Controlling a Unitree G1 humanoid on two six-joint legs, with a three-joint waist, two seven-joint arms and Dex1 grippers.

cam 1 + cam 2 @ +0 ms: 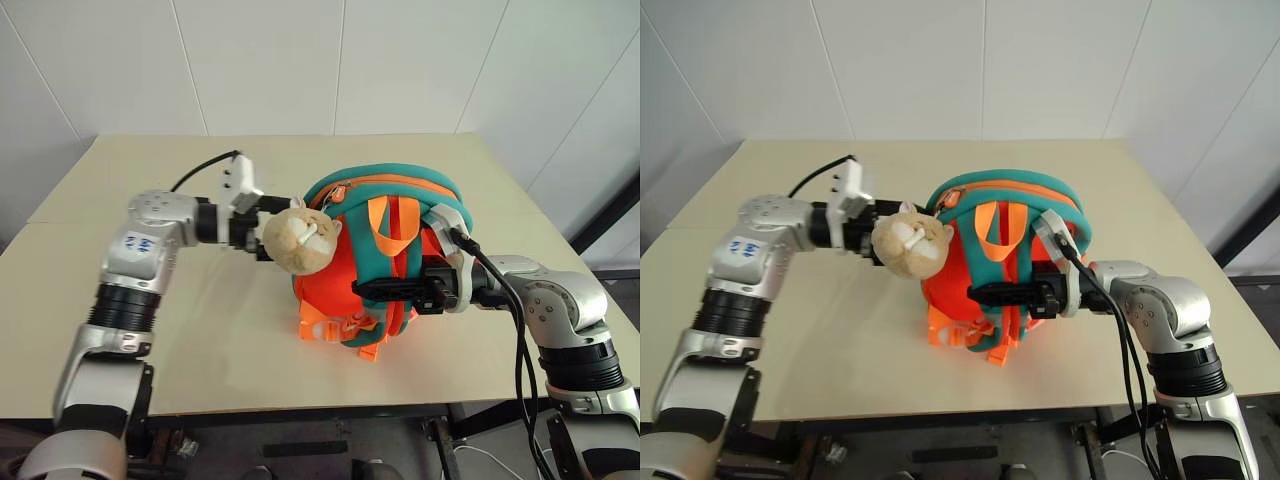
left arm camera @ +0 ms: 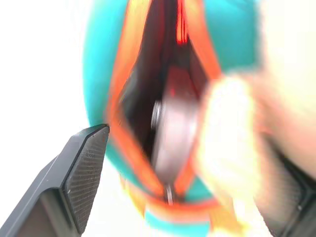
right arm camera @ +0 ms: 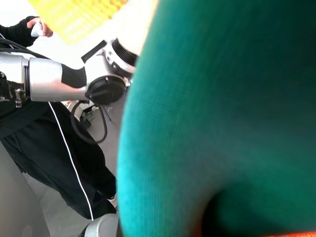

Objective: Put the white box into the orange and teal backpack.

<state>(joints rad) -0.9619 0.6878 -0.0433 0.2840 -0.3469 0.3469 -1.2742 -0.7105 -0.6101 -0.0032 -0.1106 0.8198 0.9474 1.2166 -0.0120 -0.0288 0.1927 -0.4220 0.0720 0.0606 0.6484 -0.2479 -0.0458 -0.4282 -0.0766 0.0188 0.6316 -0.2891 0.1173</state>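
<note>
The orange and teal backpack point(image 1: 350, 270) stands on the table point(image 1: 150, 170) with its tan plush animal point(image 1: 300, 240) hanging at its left side. My left gripper point(image 1: 274, 226) is at the backpack's left side, partly behind the plush, and is open. One of its fingers point(image 2: 86, 168) stands clear of the unzipped mouth point(image 2: 148, 98). Inside that mouth lies the white box point(image 2: 173, 133), its pale end showing. My right gripper point(image 1: 385, 291) reaches across the backpack's front from the right and is shut on a teal strap point(image 3: 222, 98).
The pale table extends behind and to the left of the backpack. Its front edge point(image 1: 300, 410) runs close below the backpack. White wall panels rise behind. A person in dark clothes point(image 3: 44, 148) stands by a robot arm in the right wrist view.
</note>
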